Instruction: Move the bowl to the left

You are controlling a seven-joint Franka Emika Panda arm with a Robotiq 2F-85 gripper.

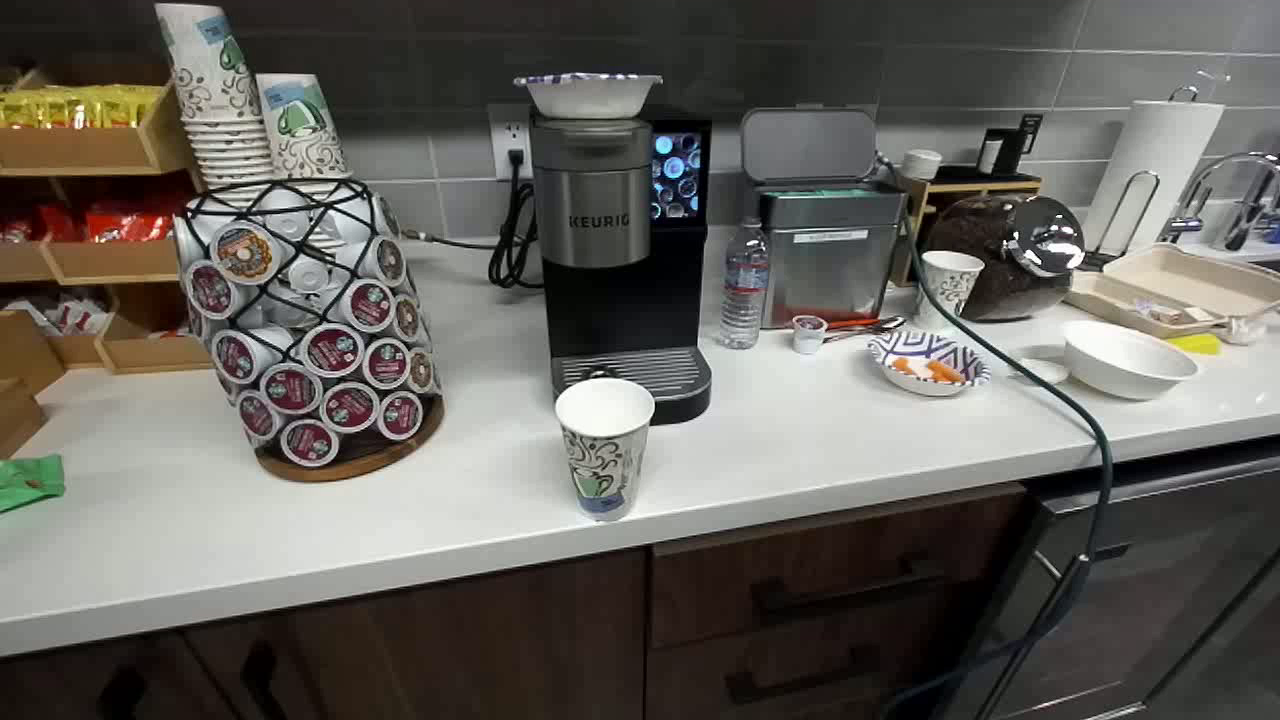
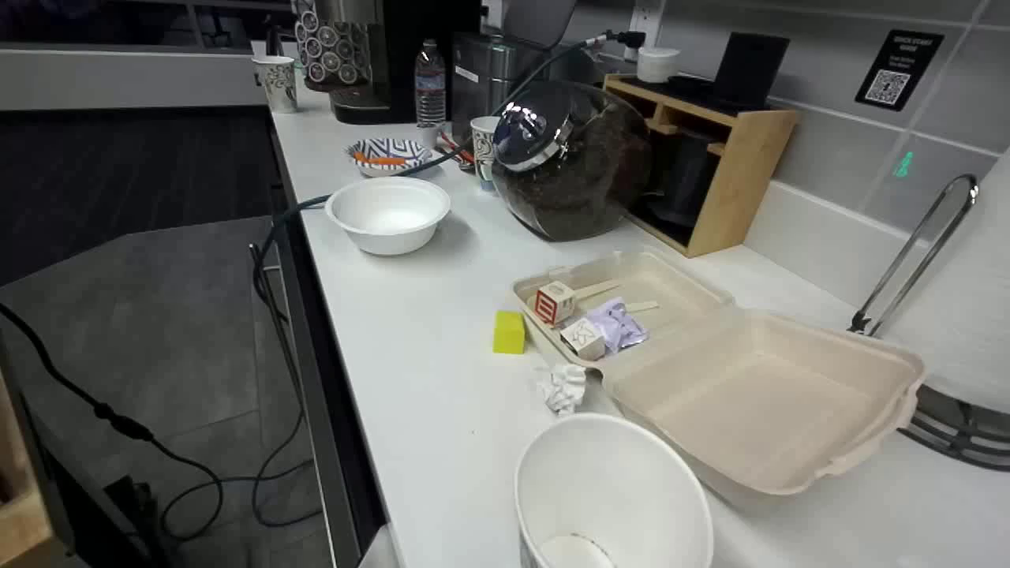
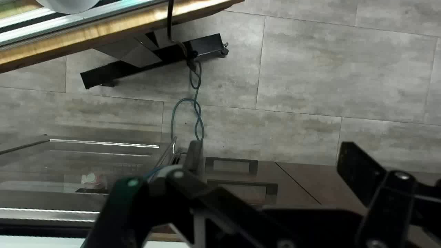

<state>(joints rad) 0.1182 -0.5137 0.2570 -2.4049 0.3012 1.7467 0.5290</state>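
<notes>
The bowl is plain white and round. It stands upright on the white counter, at the right in an exterior view [image 1: 1130, 362] and left of the middle in an exterior view [image 2: 387, 225]. My gripper [image 3: 272, 163] shows only in the wrist view. Its two black fingers are wide apart with nothing between them, and they point at the grey floor and the brown cabinet fronts. The bowl is not in the wrist view, so the gripper is away from it.
A patterned dish [image 1: 930, 365] and a dark cable [image 1: 1010, 362] are near the bowl. A paper cup [image 1: 945, 285], large jar [image 2: 572, 162], yellow block [image 2: 509, 332] and open takeout box [image 2: 765, 379] stand on the counter [image 2: 426, 394]. A cup [image 2: 611, 481] stands in front.
</notes>
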